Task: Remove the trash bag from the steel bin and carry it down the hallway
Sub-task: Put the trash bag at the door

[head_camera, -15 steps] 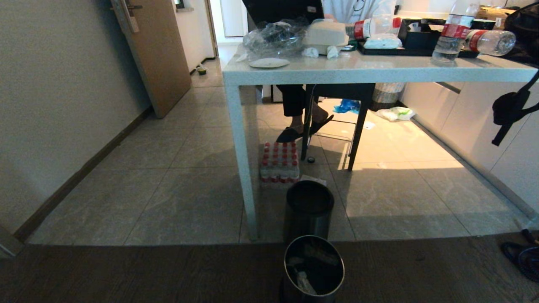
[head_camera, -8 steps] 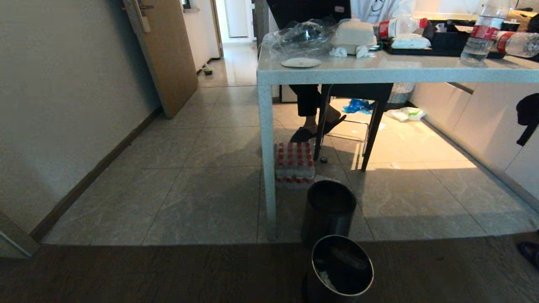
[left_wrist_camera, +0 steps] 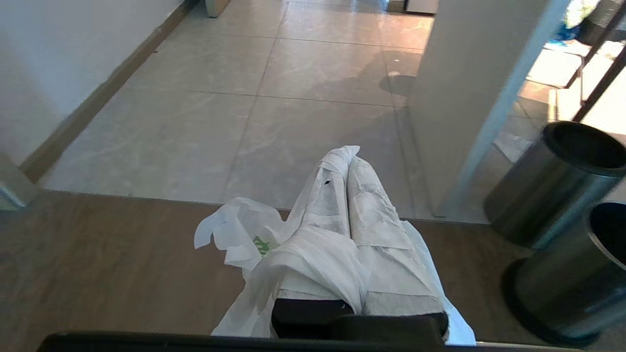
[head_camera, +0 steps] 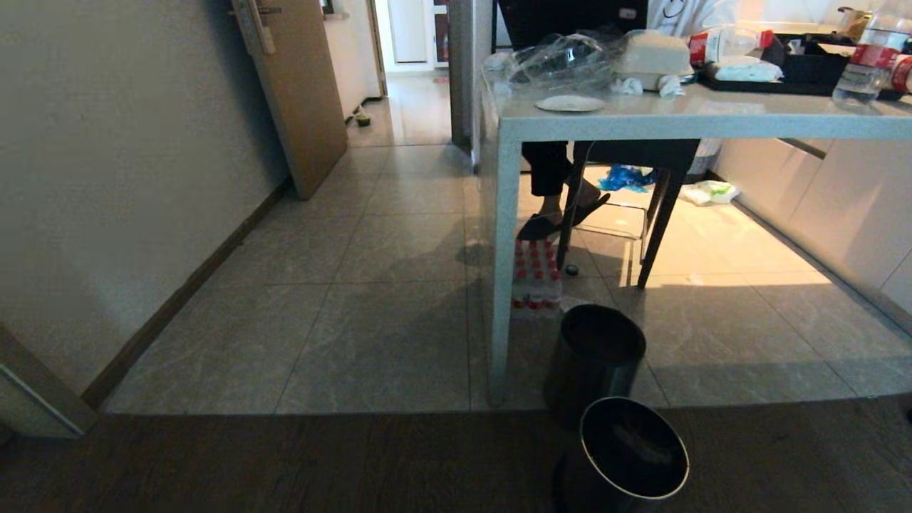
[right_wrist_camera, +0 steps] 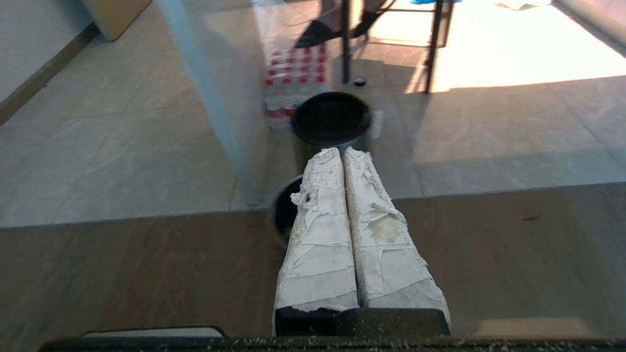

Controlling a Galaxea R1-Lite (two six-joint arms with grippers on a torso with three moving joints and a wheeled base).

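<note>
My left gripper [left_wrist_camera: 348,164] is clamped shut with the trash bag [left_wrist_camera: 254,244] pinched between its wrapped fingers; the thin white film with its green print drapes over them and spills toward the lower centre of the left wrist view. The steel bin [head_camera: 627,456], with its bright rim, stands at the lower right of the head view, well apart from the bag; what lies in its dark inside I cannot make out. The all-dark bin [head_camera: 598,356] stands just behind it, beside the table leg [head_camera: 502,285]. My right gripper [right_wrist_camera: 342,156] is closed on nothing, its fingers pressed together, seen over the two bins in its own view.

The bag looks light, limp and slippery, so I judge it could slide through a loose pinch or tear if it snags. A bunched loop handle seems the best hold. The hallway [head_camera: 417,107] opens at the upper centre of the head view, past the brown door [head_camera: 303,92].
</note>
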